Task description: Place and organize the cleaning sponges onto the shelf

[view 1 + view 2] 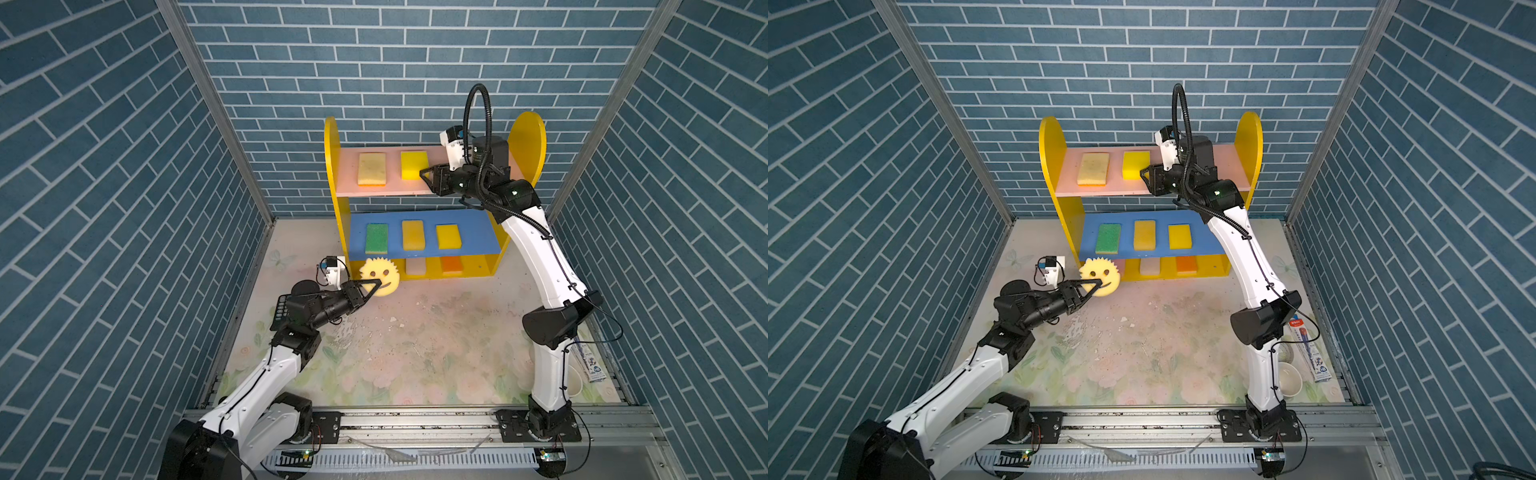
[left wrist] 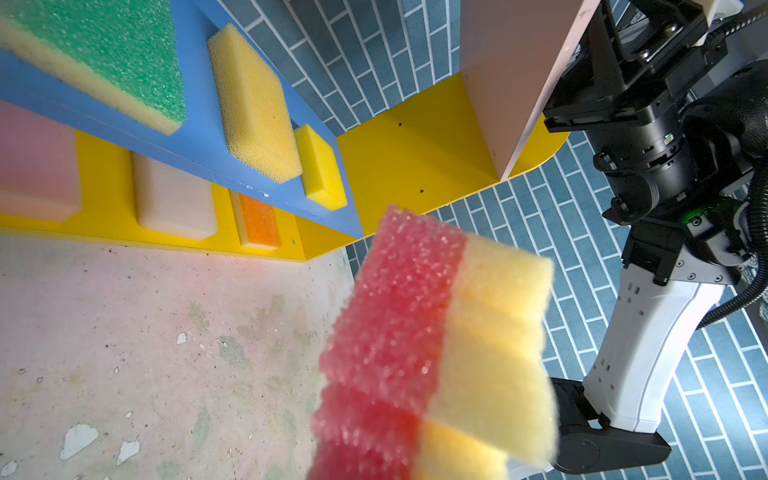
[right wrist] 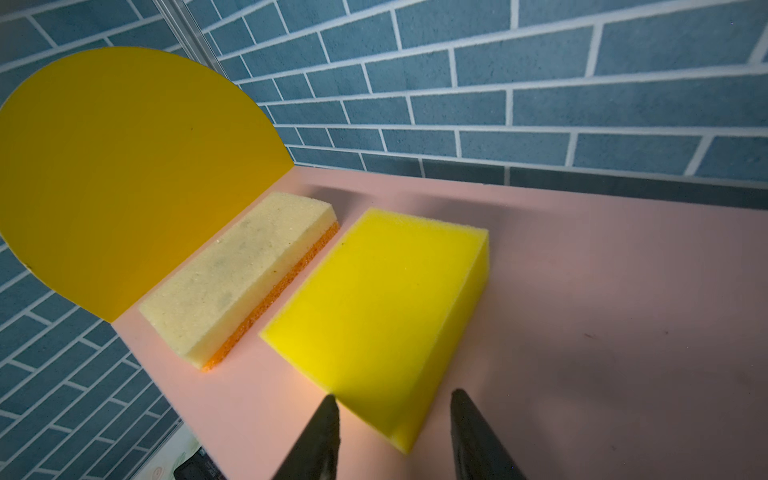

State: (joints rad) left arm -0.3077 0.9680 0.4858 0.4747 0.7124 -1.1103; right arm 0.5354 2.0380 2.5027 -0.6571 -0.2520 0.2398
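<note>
My left gripper [image 1: 375, 285] is shut on the round yellow smiley-face sponge [image 1: 384, 275], held in the air just in front of the shelf's [image 1: 331, 166] left base corner. The left wrist view shows that sponge [image 2: 440, 349] edge-on, red and yellow, hiding the jaws. On the pink top board [image 3: 582, 291] my right gripper [image 3: 394, 397] is open, with the near corner of a bright yellow sponge [image 3: 374, 299] between its fingertips and a tan sponge [image 3: 237, 274] beyond. Green [image 1: 377, 238], tan [image 1: 412, 235] and yellow [image 1: 449, 236] sponges lie on the blue board. Pink [image 2: 33, 166], whitish [image 1: 417, 266] and orange [image 1: 451, 265] ones sit on the base.
A black calculator [image 1: 280, 311] lies on the floral mat under my left arm. A white cup [image 1: 1289, 379] and a printed packet [image 1: 1308, 351] sit at the right edge behind my right arm. Blue brick walls close in three sides.
</note>
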